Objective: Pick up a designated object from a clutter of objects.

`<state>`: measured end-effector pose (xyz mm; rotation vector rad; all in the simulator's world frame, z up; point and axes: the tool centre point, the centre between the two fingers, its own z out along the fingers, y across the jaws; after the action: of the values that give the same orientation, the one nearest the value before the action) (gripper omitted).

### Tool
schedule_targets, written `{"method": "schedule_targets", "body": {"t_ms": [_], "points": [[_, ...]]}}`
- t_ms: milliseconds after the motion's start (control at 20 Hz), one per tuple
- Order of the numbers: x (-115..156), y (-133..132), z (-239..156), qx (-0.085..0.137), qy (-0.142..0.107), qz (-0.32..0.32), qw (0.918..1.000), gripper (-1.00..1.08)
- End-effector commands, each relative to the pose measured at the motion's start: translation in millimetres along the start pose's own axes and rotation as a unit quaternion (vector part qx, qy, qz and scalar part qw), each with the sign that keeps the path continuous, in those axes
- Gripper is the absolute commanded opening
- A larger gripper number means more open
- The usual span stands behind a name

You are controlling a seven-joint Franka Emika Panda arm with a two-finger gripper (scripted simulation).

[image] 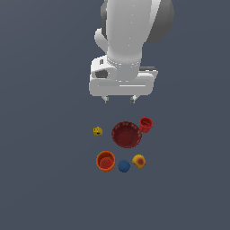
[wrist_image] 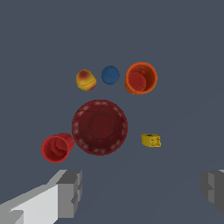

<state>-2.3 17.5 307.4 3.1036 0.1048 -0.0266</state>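
Pincer (image: 119, 99): wide open, holding nothing, up in the air above the things.
Dark-red bowl (image: 126, 134): sits on the gray bench, in the middle of the little things.
Red cup (image: 146, 124): touching the bowl's rim.
Yellow block (image: 97, 131): alone, on the bowl's other side.
Orange cup (image: 105, 161), blue ball (image: 124, 166), yellow-red ball (image: 139, 161): together in a row.

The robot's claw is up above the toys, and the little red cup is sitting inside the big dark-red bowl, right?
Not quite. The gripper is above the toys, but the red cup isn't inside the dark-red bowl. It sits beside the bowl, right against its rim. Both the exterior view and the wrist view show this.
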Motion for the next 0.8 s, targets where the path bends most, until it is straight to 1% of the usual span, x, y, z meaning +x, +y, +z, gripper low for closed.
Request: {"method": "schedule_targets", "body": {"t_ms": [0,500,750], "points": [[0.0,0.0,0.0,0.000,0.000,0.000,1.0000,0.28],[3.2,-0.4,-0.3,0.000,-0.003,0.007,1.0000,0.28],[6.6,-5.0,5.9,-0.002,-0.016,0.006,0.9999,0.28]]}}
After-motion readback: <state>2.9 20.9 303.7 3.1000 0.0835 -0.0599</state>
